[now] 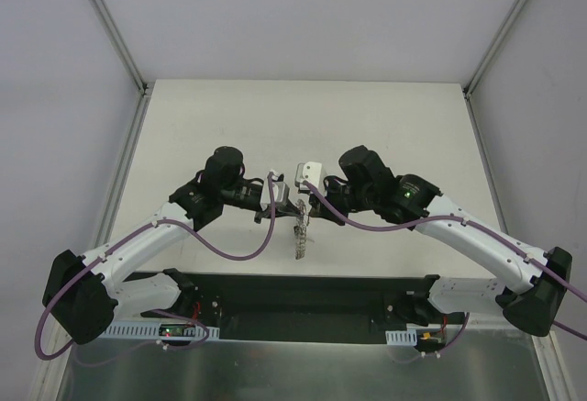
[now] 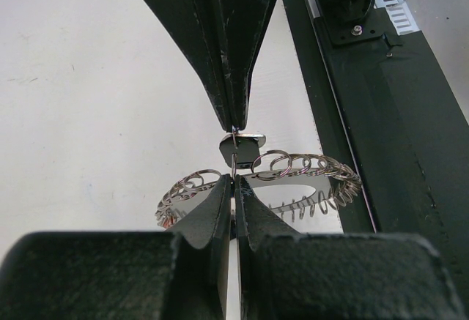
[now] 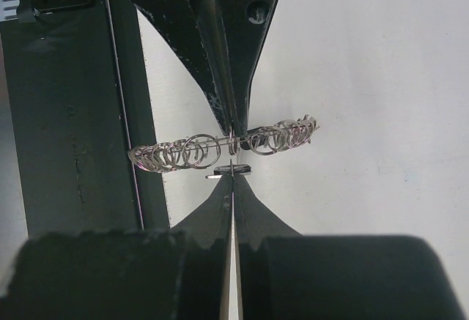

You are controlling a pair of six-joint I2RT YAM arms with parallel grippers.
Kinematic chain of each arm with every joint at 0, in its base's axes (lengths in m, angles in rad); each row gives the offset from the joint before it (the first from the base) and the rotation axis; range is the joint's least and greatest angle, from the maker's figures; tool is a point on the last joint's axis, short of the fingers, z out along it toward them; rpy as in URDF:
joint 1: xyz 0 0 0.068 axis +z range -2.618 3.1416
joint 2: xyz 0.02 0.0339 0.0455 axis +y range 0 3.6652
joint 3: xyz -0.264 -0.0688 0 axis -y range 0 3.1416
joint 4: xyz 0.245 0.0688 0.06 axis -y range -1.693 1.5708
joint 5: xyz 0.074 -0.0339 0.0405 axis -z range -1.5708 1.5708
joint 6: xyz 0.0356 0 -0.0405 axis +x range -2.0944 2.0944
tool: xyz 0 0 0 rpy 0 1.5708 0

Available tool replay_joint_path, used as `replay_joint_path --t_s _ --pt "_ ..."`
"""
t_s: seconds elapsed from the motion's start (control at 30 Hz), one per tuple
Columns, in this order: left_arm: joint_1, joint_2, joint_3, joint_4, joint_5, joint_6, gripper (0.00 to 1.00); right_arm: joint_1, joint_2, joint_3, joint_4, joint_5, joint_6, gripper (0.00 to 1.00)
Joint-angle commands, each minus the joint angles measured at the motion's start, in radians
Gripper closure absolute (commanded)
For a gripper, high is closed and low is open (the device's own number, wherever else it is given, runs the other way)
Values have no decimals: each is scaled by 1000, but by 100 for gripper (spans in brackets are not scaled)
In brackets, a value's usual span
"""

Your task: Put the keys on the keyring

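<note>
The keyring (image 2: pixel 267 181) hangs in the air over the white table (image 2: pixel 88 78), roughly midway between the two arms and a little toward their bases. From above it shows as a narrow silvery strip (image 1: pixel 300 236) dangling below the meeting grippers. From the left wrist it lies nearly flat, a grey plate with wiry silver loops (image 2: pixel 322 166) crowded along its rim. From the right wrist it is edge-on, a thin line strung with loops (image 3: pixel 190 150).

The left gripper (image 2: pixel 233 184) has its fingers pressed together on the ring's rim, carrying it. Right against that spot sits one black key (image 2: pixel 248 148), small and oblong, threaded on a thin wire loop. The right gripper (image 2: pixel 233 124) comes in from the opposite side, its fingers closed to a point, and appears to pinch the key by its loop. In its own view the key (image 3: pixel 238 168) lies just past its tips (image 3: pixel 232 181), with the left gripper (image 3: pixel 233 131) clamped on the ring directly opposite. I can see one other dark key, on the left gripper's side of the ring.

Further out, purple cables (image 1: pixel 238 252) loop from both arms, and a green light (image 1: pixel 406 195) glows on the right one. A dark base plate (image 1: pixel 293 295) runs along the near edge, with white ribbed strips (image 2: pixel 399 12) at its corners. Any print on them is too small to read.
</note>
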Motion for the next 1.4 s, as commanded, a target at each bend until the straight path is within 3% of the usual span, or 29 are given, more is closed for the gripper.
replay_joint_path --t_s 0.0,1.37 --pt "-13 -28 18 51 57 23 100 -3 -5 36 20 -4 -5 99" --pt "-22 -27 18 57 -11 11 100 -3 -17 30 20 -27 -10 99"
